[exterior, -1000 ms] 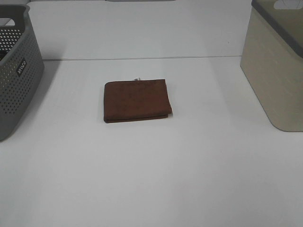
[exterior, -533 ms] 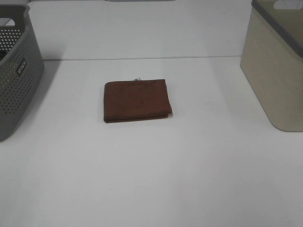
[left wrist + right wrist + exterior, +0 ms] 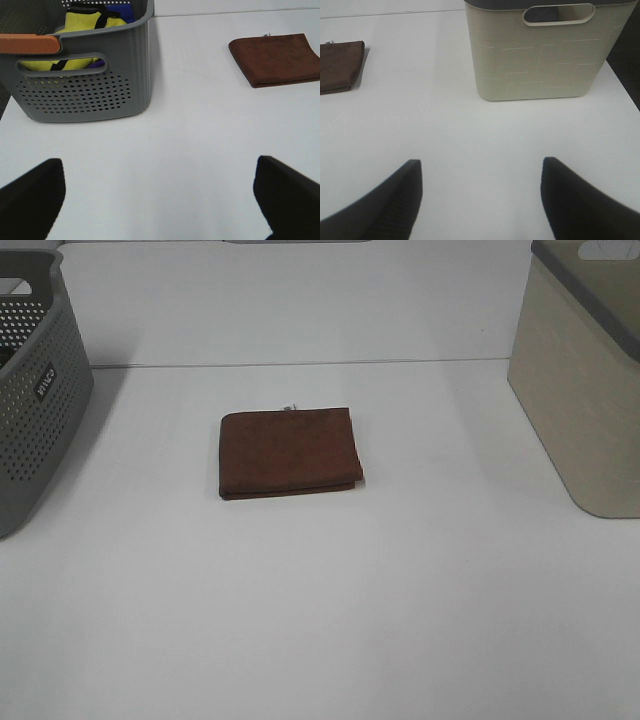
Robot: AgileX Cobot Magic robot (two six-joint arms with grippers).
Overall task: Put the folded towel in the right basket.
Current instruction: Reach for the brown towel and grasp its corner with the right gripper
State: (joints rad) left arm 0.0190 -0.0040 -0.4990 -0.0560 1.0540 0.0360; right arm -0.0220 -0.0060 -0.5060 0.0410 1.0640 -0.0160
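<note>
Towel (image 3: 289,452) flat on white table (image 3: 330,620), beige basket (image 3: 580,390) right

The grey perforated basket (image 3: 30,430) carries a small dark label (image 3: 45,382) on its side wall, set aslant; its pale capital letters are too small to read with certainty; a tiny white tag (image 3: 290,406) at the far edge of the towel (image 3: 288,452) shows no legible print

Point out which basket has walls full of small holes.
The grey basket on the left: its walls are dotted with holes. The beige basket on the right has solid walls, with only a handle slot.
</note>
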